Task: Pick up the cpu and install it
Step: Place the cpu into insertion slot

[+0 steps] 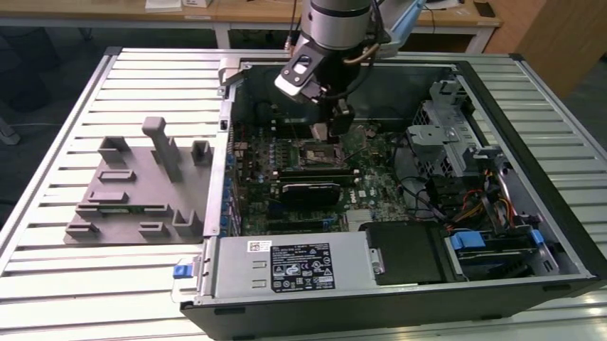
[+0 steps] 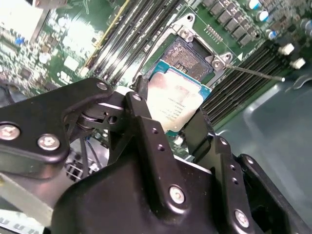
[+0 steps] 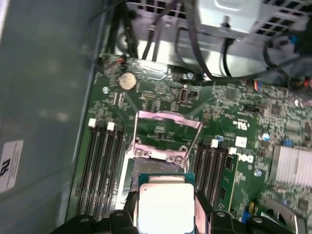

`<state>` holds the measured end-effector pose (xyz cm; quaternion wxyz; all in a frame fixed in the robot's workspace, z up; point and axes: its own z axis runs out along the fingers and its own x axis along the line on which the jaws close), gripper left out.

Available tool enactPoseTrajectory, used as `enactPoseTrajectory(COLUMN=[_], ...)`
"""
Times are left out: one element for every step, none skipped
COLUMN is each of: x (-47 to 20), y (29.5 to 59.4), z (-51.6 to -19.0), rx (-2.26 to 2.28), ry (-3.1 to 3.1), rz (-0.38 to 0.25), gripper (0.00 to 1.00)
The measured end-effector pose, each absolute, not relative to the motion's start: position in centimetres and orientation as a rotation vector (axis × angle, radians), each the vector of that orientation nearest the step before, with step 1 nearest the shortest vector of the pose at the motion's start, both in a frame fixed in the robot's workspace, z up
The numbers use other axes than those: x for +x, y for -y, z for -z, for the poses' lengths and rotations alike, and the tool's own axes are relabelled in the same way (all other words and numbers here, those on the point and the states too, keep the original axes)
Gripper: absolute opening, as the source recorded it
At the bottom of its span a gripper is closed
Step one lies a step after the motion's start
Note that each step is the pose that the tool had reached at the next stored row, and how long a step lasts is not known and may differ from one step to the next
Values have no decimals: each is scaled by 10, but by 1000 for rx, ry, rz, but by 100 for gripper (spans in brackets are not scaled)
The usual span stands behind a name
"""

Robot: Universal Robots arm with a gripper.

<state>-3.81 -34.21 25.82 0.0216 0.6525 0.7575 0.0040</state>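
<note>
On the exterior view's left, a grey moulded plastic holder block (image 1: 133, 188) lay on the slatted silver metal worktop (image 1: 52, 128), just beside the open black computer case (image 1: 531, 177). Moving right, the arm's black two-fingered hand (image 1: 330, 129) hung inside the case, above the black-framed square socket (image 1: 319, 152) on the green motherboard (image 1: 365, 188).

The hand was pinching the flat square silver-topped cpu (image 2: 176, 101), with its black fingers (image 2: 141, 114) on two opposite edges. The edge grip left the metal top bare and kept the chip flat, probably so the underside could meet the socket level.

In the first wrist view the cpu (image 3: 165, 207) sat between the fingers (image 3: 202, 205) at the near edge of the socket (image 3: 148, 170), not seated in it. The socket's silver metal hold-down frame (image 3: 168, 131) stood swung open, so the opening was clear to take the chip. Judged: pick-up done, install not yet done.

Further right, the grey metal drive cage (image 1: 455, 138) stood well apart from the hand.
</note>
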Motion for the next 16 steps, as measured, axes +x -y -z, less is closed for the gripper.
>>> enactPoseTrajectory(x=[-38,-38,-38,-38,-38,-38,-38,-38,-38,-38,-38,-38,-38,-38,-38,-38], y=[342,342,342,342,342,342,342,342,342,342,342,342,342,342,342,342], z=[-258,-258,-258,-258,-257,-257,-257,-256,-255,-255,-254,-252,-251,-250,-249,-248], rx=[2045,2065,2080,2087,2090,2092,2093,2093,2094,2095,2097,2100,2105,2110,2115,2118], ry=[-2328,-2310,-2296,-2289,-2286,-2285,-2285,-2285,-2284,-2281,-2279,-2276,-2271,-2266,-2262,-2258], rz=[-12,-11,-11,-11,-14,-20,-27,-33,-37,-38,-38,-39,-38,-38,-38,-38], gripper=[54,54,54,54,54,54,54,54,54,54,54,54,54,54,54,54])
